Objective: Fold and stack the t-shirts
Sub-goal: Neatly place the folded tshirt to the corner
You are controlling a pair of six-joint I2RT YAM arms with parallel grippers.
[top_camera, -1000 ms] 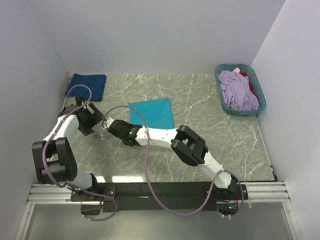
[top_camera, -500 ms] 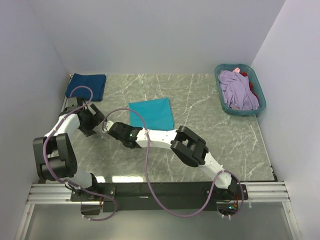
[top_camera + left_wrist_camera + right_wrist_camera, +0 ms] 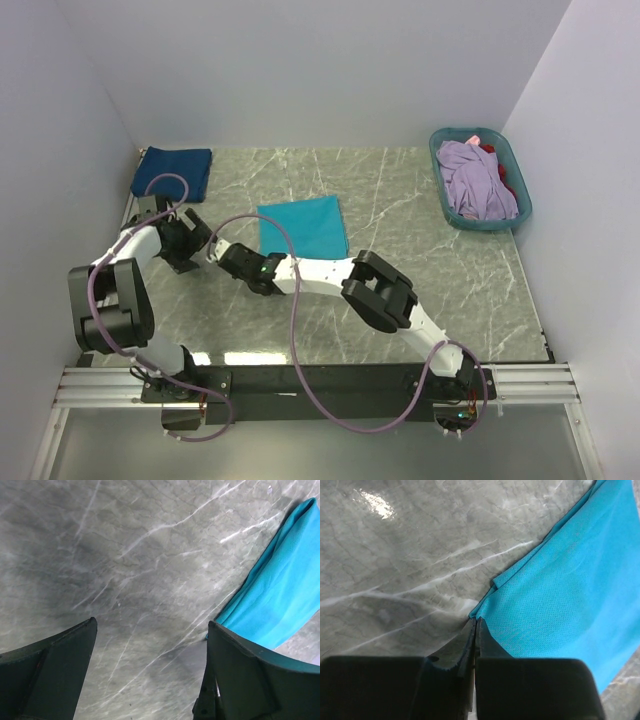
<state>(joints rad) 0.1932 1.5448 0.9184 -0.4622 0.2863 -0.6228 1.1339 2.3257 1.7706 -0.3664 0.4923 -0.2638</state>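
Observation:
A folded teal t-shirt (image 3: 305, 225) (image 3: 570, 580) lies flat in the middle of the table. My right gripper (image 3: 475, 622) is shut, with its tips pinched on that shirt's near-left corner. Just left of the same corner, my left gripper (image 3: 152, 622) (image 3: 195, 240) hovers wide open over bare marble, holding nothing. The teal t-shirt (image 3: 280, 590) shows past its right finger. A folded navy t-shirt (image 3: 175, 172) lies at the back left. A lavender t-shirt (image 3: 478, 180) is bunched in the basket, with a red one (image 3: 503, 170) peeking from under it.
The teal plastic laundry basket (image 3: 478, 135) stands at the back right corner. White walls close in the table (image 3: 420, 290) on three sides. The right arm stretches across the table's front half from its base at the near right.
My right gripper has gone from half open to shut at the teal shirt's corner. The left arm has edged slightly toward the back, its gripper staying open.

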